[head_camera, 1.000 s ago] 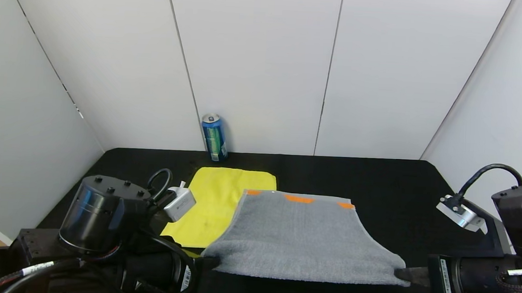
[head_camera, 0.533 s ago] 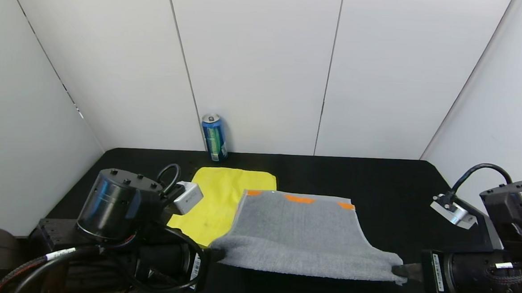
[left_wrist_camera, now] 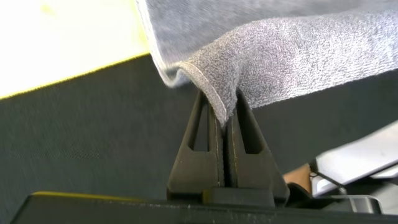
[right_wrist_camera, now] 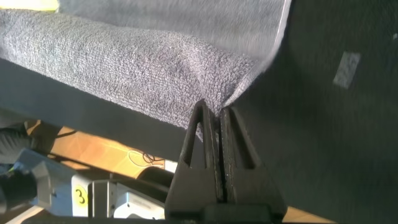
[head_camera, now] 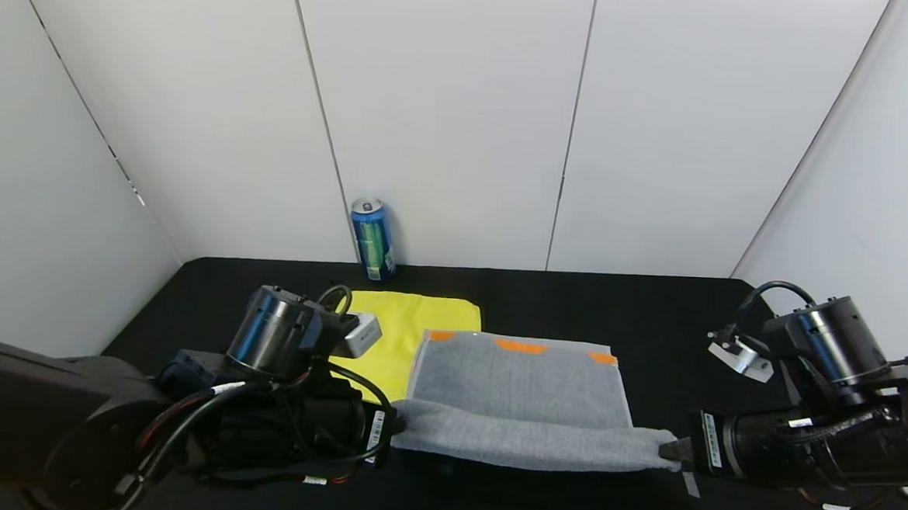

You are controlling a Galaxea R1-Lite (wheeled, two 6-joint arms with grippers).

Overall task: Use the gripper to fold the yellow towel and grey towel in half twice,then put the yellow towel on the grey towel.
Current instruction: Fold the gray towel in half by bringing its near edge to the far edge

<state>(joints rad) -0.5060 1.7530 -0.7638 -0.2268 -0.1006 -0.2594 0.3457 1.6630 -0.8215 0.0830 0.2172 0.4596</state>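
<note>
The grey towel (head_camera: 521, 379) lies on the black table, its far edge with orange patches (head_camera: 521, 346) flat and its near edge lifted and rolled over. My left gripper (head_camera: 396, 431) is shut on the towel's near left corner (left_wrist_camera: 217, 93). My right gripper (head_camera: 667, 450) is shut on its near right corner (right_wrist_camera: 233, 87). Both hold the near edge a little above the table, stretched between them. The yellow towel (head_camera: 411, 327) lies flat behind and to the left, partly under the grey towel and partly hidden by my left arm; it also shows in the left wrist view (left_wrist_camera: 68, 43).
A blue drink can (head_camera: 372, 239) stands against the back wall behind the yellow towel. White panels close in the table at the back and both sides. The black table (head_camera: 683, 329) is bare at the right and far right.
Both grippers have carried the grey towel's near edge away from me and towards the orange-patched edge. The visible flat part of the towel has grown shorter and both arms have reached further in.
</note>
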